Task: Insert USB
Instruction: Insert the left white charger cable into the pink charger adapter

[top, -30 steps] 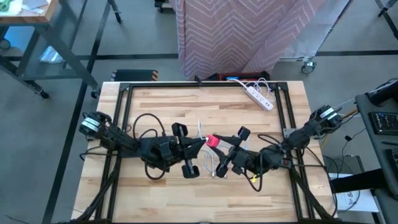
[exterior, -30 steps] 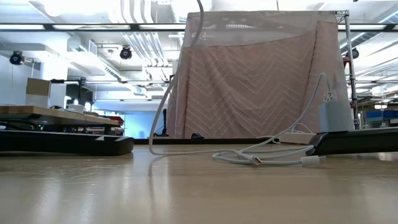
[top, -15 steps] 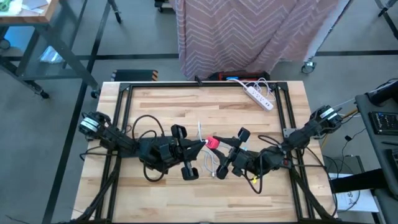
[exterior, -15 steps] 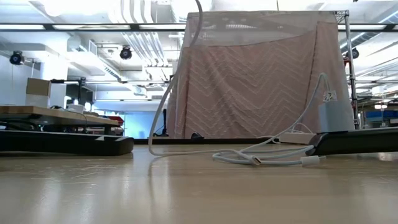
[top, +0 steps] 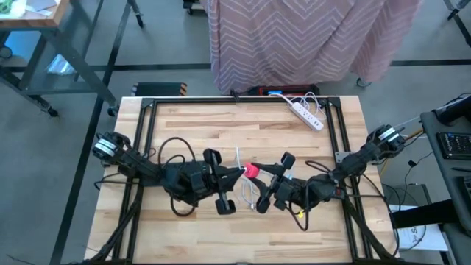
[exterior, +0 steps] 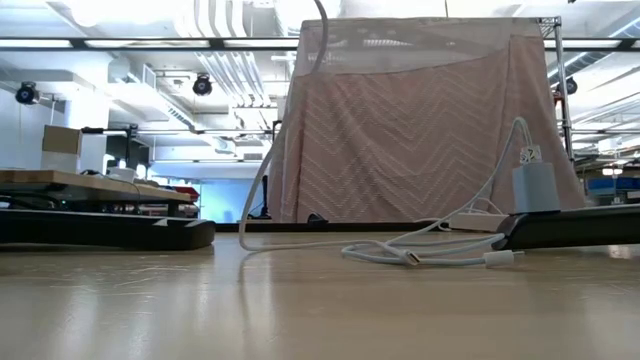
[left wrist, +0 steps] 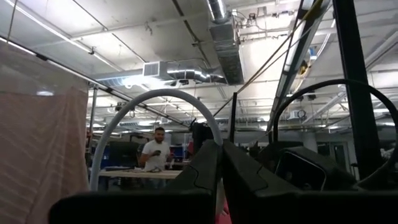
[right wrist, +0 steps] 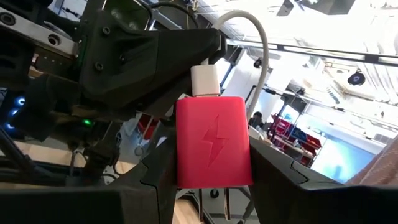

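Right hand (right wrist: pixel 214 186) clamps the rigid, light red charger (right wrist: pixel 213 149) by its flat sides; left hand (top: pixel 237 171) pinches the white plug (right wrist: pixel 204 80), cable (right wrist: pixel 252 37) limp.

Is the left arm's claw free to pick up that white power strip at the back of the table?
Probably not as things stand. The left claw is shut on the white USB plug, pressed at the red charger held by the right claw. The power strip lies bare, far off at the back edge.
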{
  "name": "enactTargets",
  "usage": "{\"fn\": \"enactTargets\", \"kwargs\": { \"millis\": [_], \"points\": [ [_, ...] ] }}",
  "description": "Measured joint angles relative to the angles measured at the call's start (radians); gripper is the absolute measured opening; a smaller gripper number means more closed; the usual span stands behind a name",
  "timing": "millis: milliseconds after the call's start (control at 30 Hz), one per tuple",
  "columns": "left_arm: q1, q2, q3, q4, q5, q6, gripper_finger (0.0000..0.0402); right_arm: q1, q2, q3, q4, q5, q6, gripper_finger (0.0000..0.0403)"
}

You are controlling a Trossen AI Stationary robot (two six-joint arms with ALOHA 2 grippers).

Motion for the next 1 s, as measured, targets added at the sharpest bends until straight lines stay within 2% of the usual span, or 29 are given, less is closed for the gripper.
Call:
{"fn": "enactTargets", "kwargs": {
  "millis": [333,1000],
  "points": [
    [0.002,-0.003,0.003,-0.075,-0.046,0.000,0.0000,0.001,0.001,-0.002,-0.003,0.008,0.000,0.0140],
    [-0.004,0.000,-0.001,-0.136,-0.056,-0.002,0.0007,0.005,-0.008,-0.002,0.003,-0.003,0.035,0.0140]
  ]
}}
